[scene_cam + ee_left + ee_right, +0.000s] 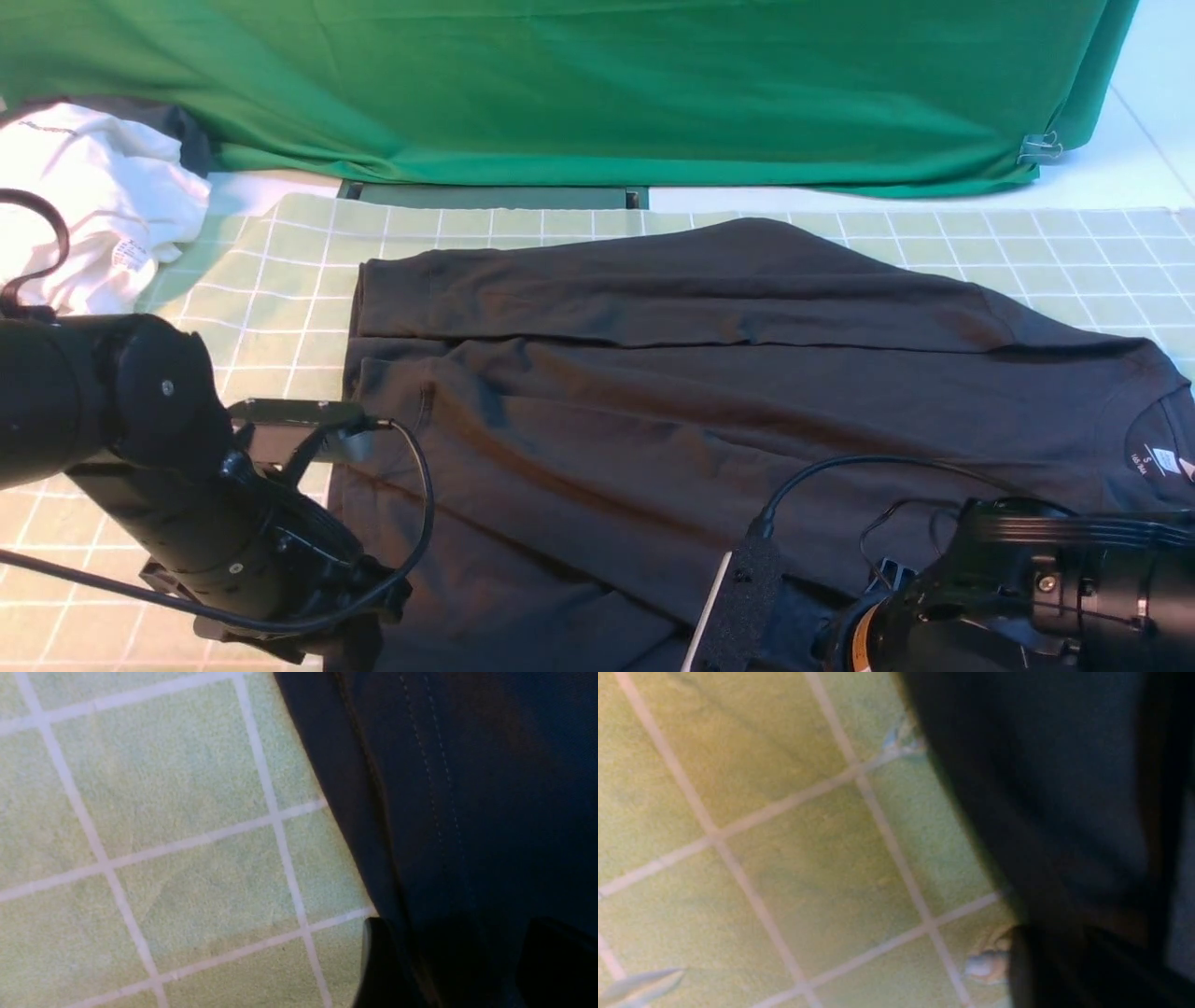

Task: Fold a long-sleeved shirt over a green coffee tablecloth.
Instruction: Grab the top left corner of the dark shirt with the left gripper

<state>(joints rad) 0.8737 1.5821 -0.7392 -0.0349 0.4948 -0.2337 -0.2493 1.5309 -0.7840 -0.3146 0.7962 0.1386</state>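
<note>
The long-sleeved shirt (709, 392) lies spread dark on the green coffee tablecloth (280, 280), its white neck label (1164, 459) at the far right. My left arm (187, 485) reaches down at the shirt's near left corner. In the left wrist view my left gripper (462, 926) is open, its dark fingers (383, 961) apart with the stitched hem (434, 788) between them. My right arm (1027, 579) is low over the near edge. My right gripper (1087, 956) is a dark blur against the shirt (1041, 788); only one finger (1036, 966) stands out.
A crumpled white garment (93, 205) sits at the back left on the tablecloth's corner. A plain deep-green cloth (597, 84) hangs across the back, held by a metal clip (1039, 147) at the right. Cables loop from both wrists.
</note>
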